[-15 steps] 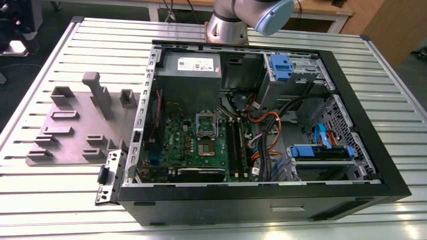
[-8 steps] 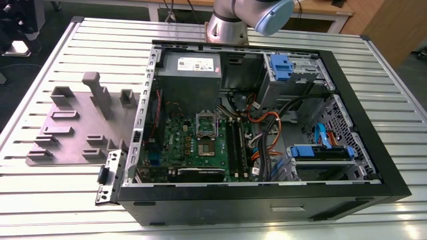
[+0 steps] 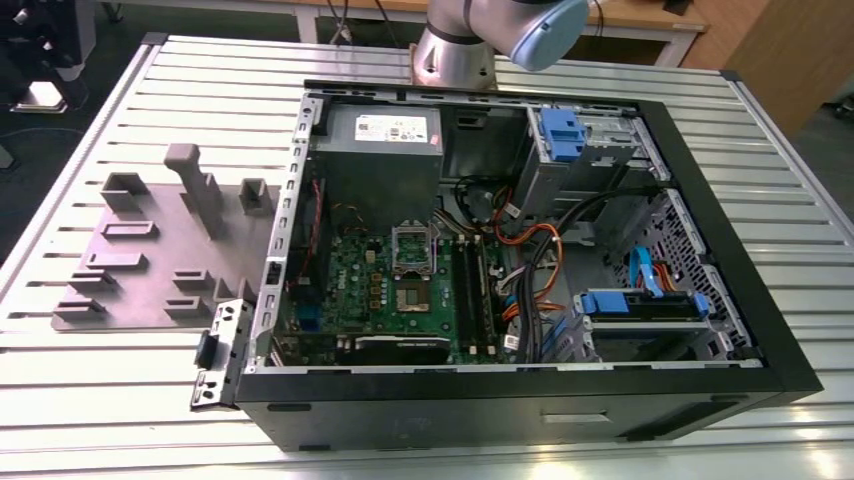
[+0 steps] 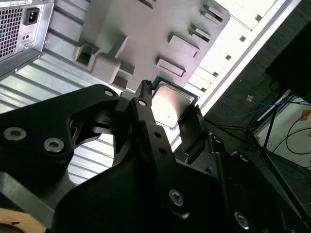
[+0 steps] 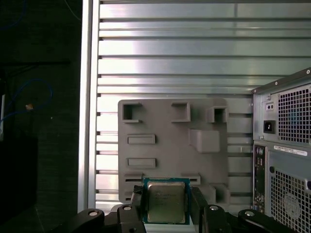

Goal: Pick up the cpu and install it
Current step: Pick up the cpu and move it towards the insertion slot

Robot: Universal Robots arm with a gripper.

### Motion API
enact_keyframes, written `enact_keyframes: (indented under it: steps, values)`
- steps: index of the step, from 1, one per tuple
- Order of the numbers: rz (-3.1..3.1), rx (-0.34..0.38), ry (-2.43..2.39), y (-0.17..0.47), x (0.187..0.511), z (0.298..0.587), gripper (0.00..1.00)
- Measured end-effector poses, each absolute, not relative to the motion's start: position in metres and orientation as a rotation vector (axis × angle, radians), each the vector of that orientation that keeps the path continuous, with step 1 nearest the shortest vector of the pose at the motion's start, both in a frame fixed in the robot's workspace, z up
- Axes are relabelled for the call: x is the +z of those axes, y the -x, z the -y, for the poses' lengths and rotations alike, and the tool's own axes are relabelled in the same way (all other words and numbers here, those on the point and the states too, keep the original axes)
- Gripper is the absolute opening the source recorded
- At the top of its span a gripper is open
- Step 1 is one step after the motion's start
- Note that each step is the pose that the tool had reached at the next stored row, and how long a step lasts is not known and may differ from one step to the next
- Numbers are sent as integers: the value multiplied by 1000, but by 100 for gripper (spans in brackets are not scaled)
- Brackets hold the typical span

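Both fingers (image 5: 137, 208) of the tool (image 5: 166, 205) clamp the cpu (image 5: 166, 199) by opposite edges, over the fixture plate (image 5: 209, 141).

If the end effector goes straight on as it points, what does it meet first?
Probably the grey fixture plate, straight beyond the cpu clamped in the end effector; the cpu would touch first. The gap is unclear.

In the second wrist view, black links of the hand (image 4: 167, 102) cover one corner of the cpu (image 4: 173, 98) it clasps (the rest of the lid shows). In the first wrist view, the hand runs off the picture's edge and hides part of the fixture plate (image 5: 170, 132). The exterior view crops the arm (image 3: 461, 50).
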State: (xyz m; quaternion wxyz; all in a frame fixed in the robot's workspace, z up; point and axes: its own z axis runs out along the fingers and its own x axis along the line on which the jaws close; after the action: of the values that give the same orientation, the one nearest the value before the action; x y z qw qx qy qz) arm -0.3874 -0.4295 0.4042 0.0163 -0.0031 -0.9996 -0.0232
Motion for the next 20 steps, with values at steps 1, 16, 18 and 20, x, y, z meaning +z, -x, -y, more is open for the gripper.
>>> enact_keyframes:
  steps: [1,16,18,20]
  values:
    - [3108,-72,10,387,404,429,47]
    - [3108,-72,10,381,404,429,47]
    - [3108,-72,10,380,404,429,47]
    - [3108,-72,10,379,404,429,47]
